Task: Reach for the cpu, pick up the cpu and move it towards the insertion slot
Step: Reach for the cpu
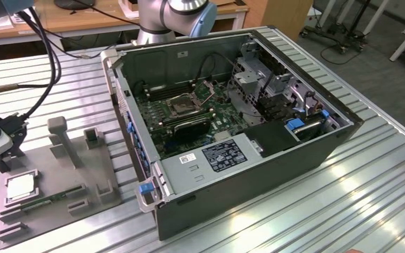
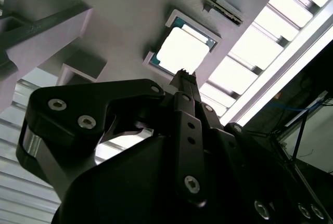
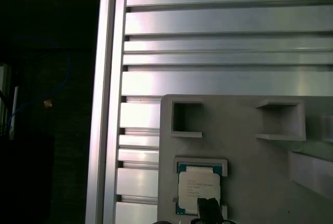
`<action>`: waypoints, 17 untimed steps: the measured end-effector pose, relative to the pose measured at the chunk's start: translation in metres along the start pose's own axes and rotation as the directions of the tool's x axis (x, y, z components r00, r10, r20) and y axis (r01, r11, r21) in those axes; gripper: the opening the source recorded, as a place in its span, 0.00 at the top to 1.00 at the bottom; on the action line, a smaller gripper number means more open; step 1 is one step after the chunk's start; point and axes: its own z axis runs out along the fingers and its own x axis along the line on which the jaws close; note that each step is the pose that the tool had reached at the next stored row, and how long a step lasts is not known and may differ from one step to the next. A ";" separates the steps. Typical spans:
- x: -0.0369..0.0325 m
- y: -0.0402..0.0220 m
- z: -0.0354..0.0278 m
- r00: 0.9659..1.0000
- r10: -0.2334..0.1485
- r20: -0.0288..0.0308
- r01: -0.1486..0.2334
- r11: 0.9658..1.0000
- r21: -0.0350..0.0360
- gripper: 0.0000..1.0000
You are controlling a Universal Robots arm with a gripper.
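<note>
Desk [image 1: 371, 174]: ribbed metal slats that carry everything here.
Computer case [image 1: 259, 174]: lies on its side in the middle of the desk with its side panel off and the board showing.
Arm [image 1: 167, 16]: its base stands beyond the case, at the far edge of the desk.
Holder [image 1: 48, 174]: a grey plastic tray with posts and recesses, at the exterior view's left, well apart from the board. A thin green memory stick [image 1: 48, 199] lies along its near side.
Hand [image 1: 4, 158]: at the exterior view's far left, above the holder's far corner and carrying nothing. It is closed.
Socket [image 1: 185, 105]: a dark square in a shiny frame on the board inside the case, with nothing in it.
Chip [image 1: 21, 187]: lies flat, silvery face up, in a square recess of the holder, its edges square to the tray's.
Chip from hand: in both wrist views the chip [image 2: 183, 51] [image 3: 199, 191] sits straight ahead of the hand's tip [image 2: 183, 76] [image 3: 208, 206], which points at the chip's near edge. There looks to be a gap between them. The reach seems nearly lined up, the pick-up not yet made.
Socket from chip: well apart, toward the exterior view's right and inside the case.
</note>
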 end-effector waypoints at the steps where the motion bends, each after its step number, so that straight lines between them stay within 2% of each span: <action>1: 0.0001 -0.0002 0.0006 1.000 0.000 0.000 0.000 1.000 0.000 0.90; 12: 0.0004 -0.0030 0.0102 1.000 0.000 0.000 0.000 1.000 0.000 0.90; 17: 0.0004 -0.0030 0.0115 1.000 0.000 0.000 0.000 1.000 0.000 0.90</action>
